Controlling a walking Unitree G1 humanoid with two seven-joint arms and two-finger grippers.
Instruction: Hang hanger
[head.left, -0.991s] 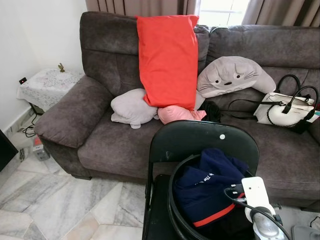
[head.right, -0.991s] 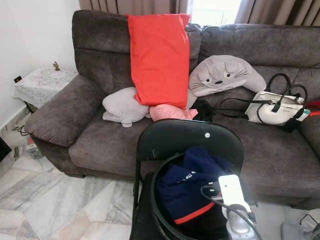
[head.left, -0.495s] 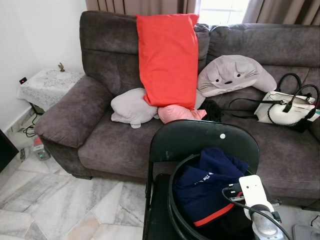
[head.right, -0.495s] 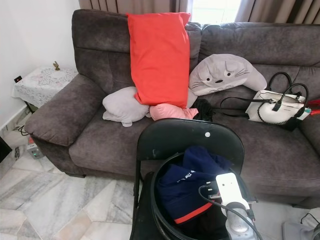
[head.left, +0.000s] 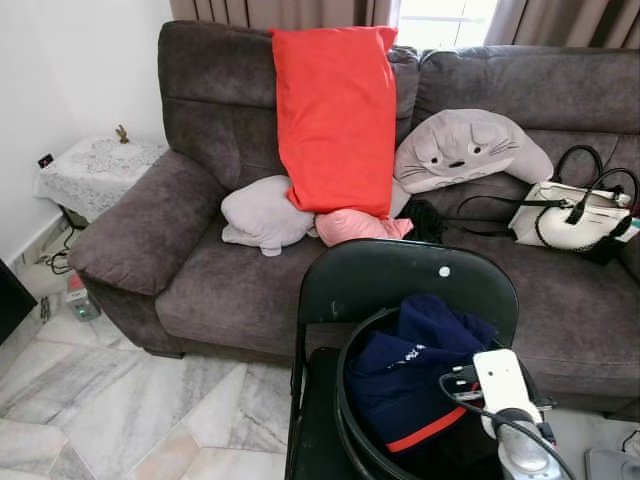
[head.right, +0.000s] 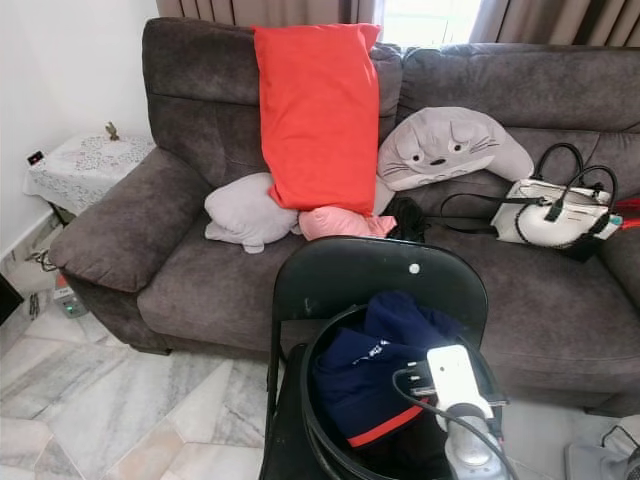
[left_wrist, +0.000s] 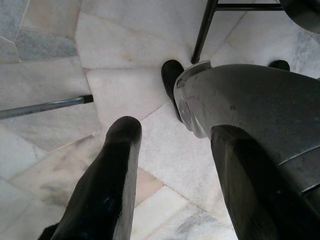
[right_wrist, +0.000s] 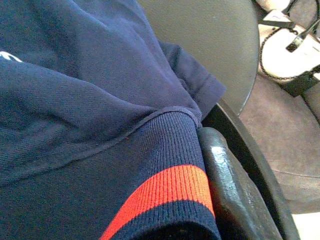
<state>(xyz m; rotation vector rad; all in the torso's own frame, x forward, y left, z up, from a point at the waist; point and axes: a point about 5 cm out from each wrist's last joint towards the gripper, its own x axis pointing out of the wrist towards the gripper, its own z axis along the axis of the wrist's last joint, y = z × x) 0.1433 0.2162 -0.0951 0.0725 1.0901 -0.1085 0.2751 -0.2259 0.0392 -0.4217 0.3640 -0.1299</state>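
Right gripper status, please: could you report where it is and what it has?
Right gripper down in the black basket, against the navy garment; grasp unclear. Left gripper open, idle above floor. Hanger unseen.

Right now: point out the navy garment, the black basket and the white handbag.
navy garment (head.left: 405, 375), left eye view, on its folded top.
black basket (head.left: 343, 400), left eye view, on its left rim.
white handbag (head.left: 566, 222), left eye view, on its front panel.

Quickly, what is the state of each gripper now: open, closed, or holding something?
Left gripper: open, holding nothing, above the floor.
Right gripper: down in the navy garment in the basket; cannot be told.
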